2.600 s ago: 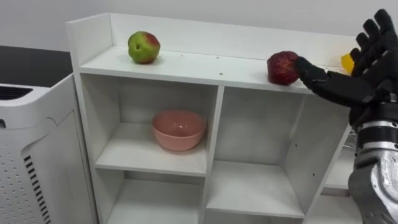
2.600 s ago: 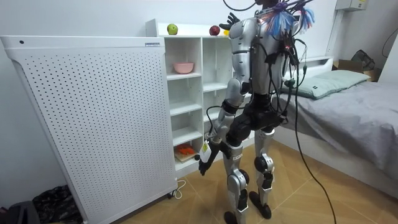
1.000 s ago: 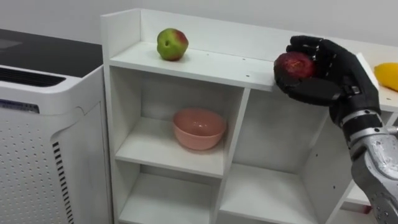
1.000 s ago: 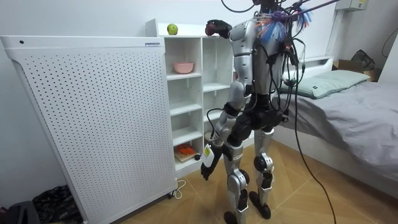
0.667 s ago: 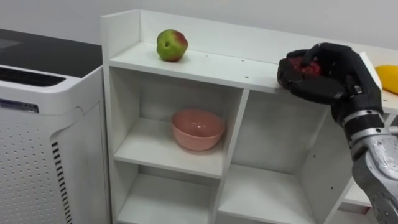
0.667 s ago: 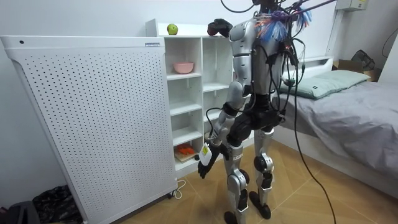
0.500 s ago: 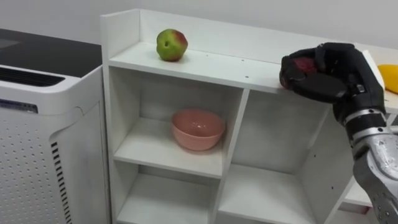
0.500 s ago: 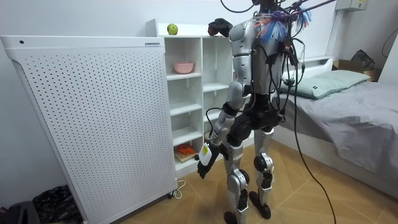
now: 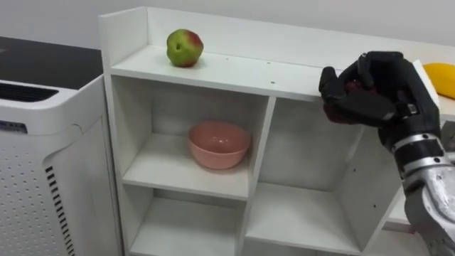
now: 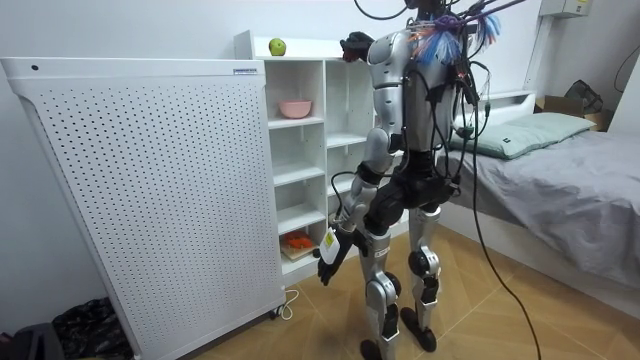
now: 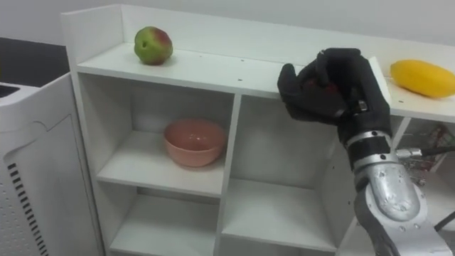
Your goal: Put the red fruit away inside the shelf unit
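Note:
My right hand is shut on a dark red fruit, which shows as slivers of red between the black fingers. The hand is held in front of the front edge of the white closet's top shelf, above the middle column. A green-and-red apple sits at the left of that shelf and a yellow fruit lies at its right end. A pink bowl stands in the upper left compartment. In the room view I stand facing the closet, and my left hand hangs by my thigh.
A white appliance stands against the closet's left side, and in the room view a tall perforated white panel fills that side. Something orange lies on a low shelf. A bed is to my right.
My right hand has curled its fingers tighter round the red fruit, taken it off the top shelf and brought it a little down before the edge. The view has shifted slightly.

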Motion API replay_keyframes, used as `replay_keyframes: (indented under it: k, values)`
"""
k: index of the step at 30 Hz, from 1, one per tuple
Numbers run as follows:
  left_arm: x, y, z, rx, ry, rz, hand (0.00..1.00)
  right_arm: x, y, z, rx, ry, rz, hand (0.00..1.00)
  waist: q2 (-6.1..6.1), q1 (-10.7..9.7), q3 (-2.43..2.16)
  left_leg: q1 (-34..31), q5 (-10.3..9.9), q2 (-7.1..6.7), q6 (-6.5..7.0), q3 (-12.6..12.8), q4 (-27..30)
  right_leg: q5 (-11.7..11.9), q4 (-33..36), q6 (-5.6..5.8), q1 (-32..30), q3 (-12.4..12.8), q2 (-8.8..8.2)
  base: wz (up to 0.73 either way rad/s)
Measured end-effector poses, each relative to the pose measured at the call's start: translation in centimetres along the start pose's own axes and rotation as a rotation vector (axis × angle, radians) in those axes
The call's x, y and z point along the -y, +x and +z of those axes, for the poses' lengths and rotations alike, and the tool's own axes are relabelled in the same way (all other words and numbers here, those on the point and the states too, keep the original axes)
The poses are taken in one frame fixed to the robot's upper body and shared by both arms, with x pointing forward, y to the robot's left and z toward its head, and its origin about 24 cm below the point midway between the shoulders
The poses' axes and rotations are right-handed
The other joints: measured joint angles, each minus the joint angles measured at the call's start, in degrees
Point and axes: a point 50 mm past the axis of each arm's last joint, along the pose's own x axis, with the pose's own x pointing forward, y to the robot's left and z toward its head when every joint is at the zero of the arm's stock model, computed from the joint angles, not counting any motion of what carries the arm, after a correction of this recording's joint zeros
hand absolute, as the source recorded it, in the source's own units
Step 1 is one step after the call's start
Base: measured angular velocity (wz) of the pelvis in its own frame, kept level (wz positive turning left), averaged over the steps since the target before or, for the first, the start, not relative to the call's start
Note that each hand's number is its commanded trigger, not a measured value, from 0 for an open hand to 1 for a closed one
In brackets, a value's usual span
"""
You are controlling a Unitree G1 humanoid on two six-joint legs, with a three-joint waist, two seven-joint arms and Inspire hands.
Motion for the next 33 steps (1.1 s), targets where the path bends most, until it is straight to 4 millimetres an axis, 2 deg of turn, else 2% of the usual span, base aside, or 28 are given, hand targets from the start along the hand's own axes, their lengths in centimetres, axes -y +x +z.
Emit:
replay_keyframes:
  k: [5,9,12,17,19,21,22,25,28,31,33]
  values:
    - [0.4,-0.1,-0.2,-0.004,0.025,-0.010,0.00,-1.4,-0.3,1.0,0.029,0.147,0.055,1.00,0.87,-0.2,-0.70,0.2,0.0,0.04,0.02,0.5,0.1,0.1,0.1,-0.13,-0.1,0.5,0.06,-0.06]
    - [0.5,0.0,0.3,0.009,0.030,-0.007,0.00,-3.0,-0.9,-0.2,-0.032,0.357,0.066,1.00,1.03,-0.2,-0.59,0.5,0.0,0.10,0.02,0.6,0.2,0.2,0.0,-0.22,0.3,-0.1,-0.03,0.00]
    - [0.5,0.2,1.1,0.021,0.011,-0.012,0.00,-3.9,-1.5,-2.1,-0.115,0.510,0.066,1.00,1.04,-0.1,-0.59,-1.3,0.0,0.07,0.04,0.6,0.8,0.5,0.4,-0.32,-1.3,0.0,-0.08,0.00]
    - [0.9,0.5,3.1,0.054,0.004,-0.034,0.00,-5.7,-2.8,-6.6,-0.315,0.774,0.021,1.00,2.29,-0.1,-0.08,-5.3,0.2,0.04,0.29,0.6,2.1,1.7,0.4,-0.43,-4.6,-0.2,-0.20,0.00]
    - [1.1,0.5,3.8,0.069,0.008,-0.033,0.00,-5.9,-3.4,-7.6,-0.368,0.863,-0.002,1.00,2.64,-0.1,-0.13,-7.3,0.6,-0.06,0.46,0.7,2.3,2.0,1.2,-0.44,-6.8,-0.2,-0.43,0.00]
    - [1.1,0.6,4.4,0.074,-0.010,-0.037,0.00,-6.1,-4.0,-9.0,-0.424,0.981,-0.047,1.00,3.30,0.0,0.17,-8.5,1.4,-0.31,0.58,1.0,2.5,2.4,1.2,-0.54,-8.2,-0.2,-0.73,-0.02]
    - [1.2,0.7,4.7,0.075,-0.023,-0.039,0.00,-6.1,-4.5,-10.2,-0.470,1.027,-0.089,1.00,3.87,0.0,0.16,-9.5,1.6,-0.46,0.64,0.9,2.9,2.4,2.1,-0.54,-9.6,-0.2,-0.97,0.00]
    - [1.1,0.7,5.9,0.096,-0.089,-0.036,0.00,-6.1,-5.8,-12.4,-0.555,1.079,-0.172,1.00,4.58,0.4,0.20,-13.5,2.1,-0.82,0.90,1.4,4.4,2.4,5.0,-0.56,-14.8,0.3,-1.92,-0.12]
    - [1.7,0.6,7.1,0.115,-0.118,-0.056,0.00,-5.8,-7.7,-15.0,-0.657,1.096,-0.270,1.00,5.28,1.2,0.73,-16.0,2.3,-1.04,1.20,2.1,5.7,2.4,7.5,-0.57,-18.0,0.8,-2.53,-0.10]
    - [1.6,0.6,8.5,0.149,-0.130,-0.054,0.00,-5.5,-8.3,-15.8,-0.688,1.126,-0.322,1.00,5.89,1.6,1.43,-20.2,2.6,-1.72,1.69,2.5,8.0,2.3,11.0,-0.69,-22.9,1.4,-3.64,-0.06]
    - [1.6,0.6,8.8,0.166,-0.137,-0.040,0.00,-5.4,-8.7,-16.2,-0.700,1.161,-0.358,1.00,5.76,1.7,1.78,-22.7,2.5,-2.24,1.99,2.9,9.0,1.8,13.6,-0.71,-26.2,1.9,-4.49,-0.05]
